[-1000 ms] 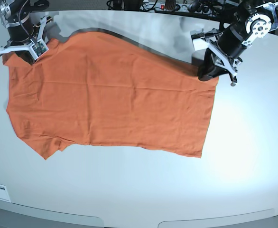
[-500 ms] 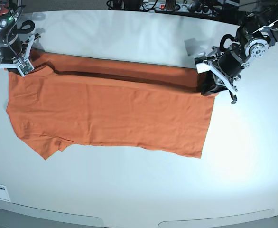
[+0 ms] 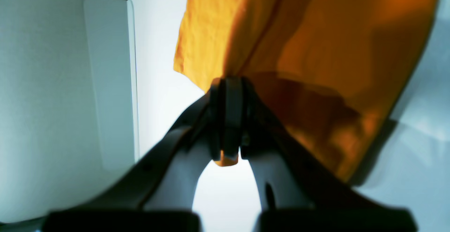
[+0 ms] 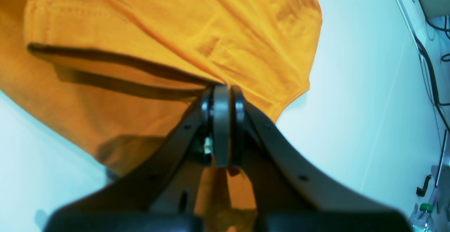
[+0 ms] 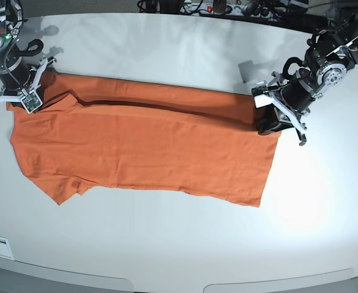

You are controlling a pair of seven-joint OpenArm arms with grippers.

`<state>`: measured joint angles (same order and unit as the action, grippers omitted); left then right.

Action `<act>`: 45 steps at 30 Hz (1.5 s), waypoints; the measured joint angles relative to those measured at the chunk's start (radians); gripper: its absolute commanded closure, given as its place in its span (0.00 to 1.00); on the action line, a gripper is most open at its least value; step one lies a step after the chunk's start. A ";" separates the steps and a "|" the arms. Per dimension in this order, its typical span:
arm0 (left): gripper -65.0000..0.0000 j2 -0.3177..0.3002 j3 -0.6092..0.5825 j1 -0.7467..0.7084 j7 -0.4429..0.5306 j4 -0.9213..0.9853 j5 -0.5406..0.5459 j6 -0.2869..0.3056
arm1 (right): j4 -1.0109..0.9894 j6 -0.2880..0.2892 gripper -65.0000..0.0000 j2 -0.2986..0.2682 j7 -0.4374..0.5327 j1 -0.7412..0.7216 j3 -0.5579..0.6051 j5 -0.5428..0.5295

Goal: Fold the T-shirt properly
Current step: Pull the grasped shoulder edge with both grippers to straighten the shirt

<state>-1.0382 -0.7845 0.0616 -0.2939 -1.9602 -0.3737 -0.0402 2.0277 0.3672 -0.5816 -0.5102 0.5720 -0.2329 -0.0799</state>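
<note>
Both grippers pinched the far edge of the T-shirt (image 5: 142, 146) on the bench (image 5: 185, 244).

The left gripper (image 5: 269, 125) had its fingers (image 3: 216, 119) closed on the hem corner; the right gripper (image 5: 21, 101) had its fingers (image 4: 221, 126) closed on cloth at the shoulder end. The far edge was held up in the air between the grippers.
</note>
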 measured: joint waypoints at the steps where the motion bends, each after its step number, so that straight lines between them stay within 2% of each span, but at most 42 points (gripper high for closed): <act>1: 1.00 0.008 0.000 0.004 0.007 0.000 0.000 0.006 | 0.000 -0.009 0.94 0.000 -0.001 -0.005 0.000 -0.003; 2: 0.97 0.013 -0.001 0.014 0.007 0.000 0.001 0.009 | -0.001 -0.041 0.83 0.000 0.000 -0.011 0.000 -0.006; 4: 0.79 0.015 -0.001 0.034 0.006 0.000 0.002 0.013 | -0.001 -0.128 0.58 0.000 0.004 -0.022 0.000 -0.002; 5: 0.70 0.014 -0.001 0.042 0.001 0.000 0.001 0.011 | -0.001 -0.161 0.49 -0.001 0.002 -0.022 0.000 0.002; 7: 0.62 0.011 0.000 0.045 -0.010 0.000 0.048 -0.006 | -0.001 -0.174 0.45 -0.003 0.002 -0.023 0.000 0.000; 9: 0.67 0.013 0.000 0.040 -0.012 0.000 0.105 -0.032 | -0.001 -0.174 0.45 0.000 0.001 -0.018 0.000 -0.002; 10: 0.76 0.013 0.000 0.038 -0.012 0.000 0.124 -0.050 | -0.001 -0.180 0.46 0.000 0.000 -0.018 0.000 -0.003; 11: 0.90 0.013 -0.001 0.038 -0.013 0.000 0.140 -0.074 | -0.001 -0.181 0.53 0.000 -0.002 -0.019 0.000 -0.003; 12: 1.00 0.013 -0.001 0.038 -0.013 0.000 0.162 -0.099 | -0.001 -0.181 0.66 0.000 -0.002 -0.019 0.000 -0.005; 14: 1.00 0.013 0.000 0.035 -0.013 0.000 0.184 -0.153 | -0.001 -0.184 1.00 0.000 -0.037 -0.019 0.000 -0.063; 16: 1.00 0.012 0.000 0.023 -0.017 0.000 0.183 -0.159 | -0.001 -0.173 1.00 0.000 -0.095 -0.018 0.000 -0.145; 17: 1.00 0.014 0.000 0.017 -0.019 0.000 0.183 -0.142 | -0.001 -0.161 1.00 0.001 -0.101 -0.015 0.000 -0.168; 19: 1.00 0.026 -0.001 0.016 -0.032 0.000 0.185 -0.068 | -0.001 -0.105 1.00 0.004 -0.101 -0.012 0.000 -0.172; 21: 1.00 0.048 -0.001 0.025 -0.032 0.002 0.189 -0.022 | -0.005 -0.101 1.00 0.005 -0.100 -0.013 0.000 -0.172; 23: 1.00 0.074 -0.001 0.043 -0.028 0.010 0.241 0.015 | -0.026 -0.095 1.00 0.005 -0.092 -0.022 0.000 -0.168; 26: 1.00 0.124 0.000 0.067 -0.020 0.064 0.281 0.071 | -0.094 -0.047 1.00 0.005 -0.080 -0.033 0.000 -0.180; 30: 1.00 0.193 0.000 0.074 -0.003 0.195 0.303 0.180 | -0.225 0.024 1.00 0.004 -0.086 -0.050 -0.001 -0.233; 31: 1.00 0.205 0.002 0.072 0.003 0.208 0.303 0.206 | -0.245 0.060 1.00 0.003 -0.122 -0.062 -0.001 -0.235; 33: 1.00 0.213 0.008 0.071 0.006 0.214 0.304 0.273 | -0.258 0.071 1.00 0.003 -0.190 -0.079 -0.001 -0.242; 34: 1.00 0.211 0.009 0.066 0.001 0.212 0.311 0.288 | -0.257 0.071 1.00 0.000 -0.213 -0.081 -0.002 -0.246; 37: 1.00 0.191 0.013 0.034 -0.047 0.165 0.337 0.287 | -0.253 0.051 1.00 -0.004 -0.227 -0.060 -0.006 -0.251; 41: 1.00 0.124 0.011 -0.044 -0.085 0.064 0.344 0.284 | -0.229 0.030 1.00 -0.009 -0.199 0.013 -0.013 -0.243; 45: 1.00 0.058 0.010 -0.118 -0.100 -0.017 0.332 0.274 | -0.165 -0.018 1.00 -0.014 -0.201 0.117 -0.017 -0.224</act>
<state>-0.9802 -0.7750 -0.0563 -0.3939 -1.9774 -0.0418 0.2333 1.8626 0.3489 -0.5957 -0.7116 0.6891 -0.2497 -0.3042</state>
